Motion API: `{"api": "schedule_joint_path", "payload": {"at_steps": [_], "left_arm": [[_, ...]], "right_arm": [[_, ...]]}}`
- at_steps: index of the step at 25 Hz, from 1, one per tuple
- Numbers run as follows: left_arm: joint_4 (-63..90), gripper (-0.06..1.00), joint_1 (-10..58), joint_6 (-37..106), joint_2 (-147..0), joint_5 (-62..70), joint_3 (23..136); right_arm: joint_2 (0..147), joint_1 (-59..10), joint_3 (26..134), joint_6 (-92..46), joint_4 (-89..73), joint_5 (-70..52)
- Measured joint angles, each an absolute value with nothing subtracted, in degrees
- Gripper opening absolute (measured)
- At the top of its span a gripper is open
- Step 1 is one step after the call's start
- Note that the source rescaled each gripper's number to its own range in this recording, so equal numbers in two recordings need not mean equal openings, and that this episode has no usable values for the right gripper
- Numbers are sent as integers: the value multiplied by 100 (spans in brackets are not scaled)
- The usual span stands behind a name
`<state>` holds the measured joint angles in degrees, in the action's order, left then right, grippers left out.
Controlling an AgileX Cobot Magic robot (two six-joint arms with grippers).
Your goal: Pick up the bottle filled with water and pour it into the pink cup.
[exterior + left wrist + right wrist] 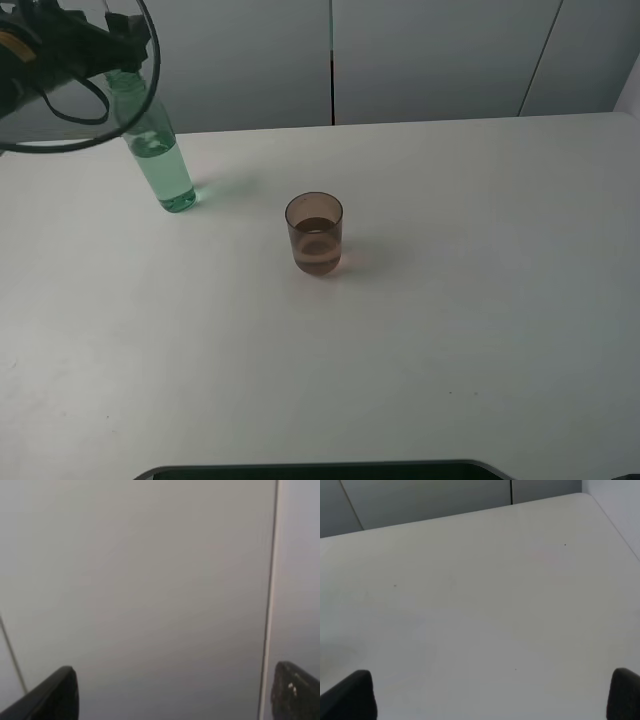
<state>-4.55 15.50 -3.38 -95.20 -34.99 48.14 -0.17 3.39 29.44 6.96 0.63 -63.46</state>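
The green-tinted bottle [163,165] stands on the white table [420,330] at the back left, with water in it and no cap seen. Its neck is partly hidden behind my left arm [70,45], which hangs over it at the top left of the exterior high view. My left gripper [175,675] is open and empty; between its fingers only the grey wall shows. The pink cup [315,235] stands upright mid-table, to the right of the bottle and nearer the front, with some liquid in it. My right gripper [491,677] is open and empty above bare table.
Grey wall panels [430,55] run behind the table's far edge. A dark edge [320,470] lies along the front of the exterior high view. The table's right edge and far corner [600,510] show in the right wrist view.
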Motion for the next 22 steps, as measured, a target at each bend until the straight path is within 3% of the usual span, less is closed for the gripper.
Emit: {"api": "schedule_joint_path", "payload": {"at_steps": [8,12,18,22], "left_arm": [[-283,94,1233,-493,-9130,1791,6779],[-160,94,855,-552,-9130,3842,7594],[-71,94,206,-478,-9130,6426,8370],[-120,94,128,-526,-8981,6882,8328]], "right_arm": [[-17,339,2944,696,63,-6346],[-17,339,2944,696,63,-6346],[-17,339,2944,696,63,-6346],[-17,339,2944,696,63,-6346]]}}
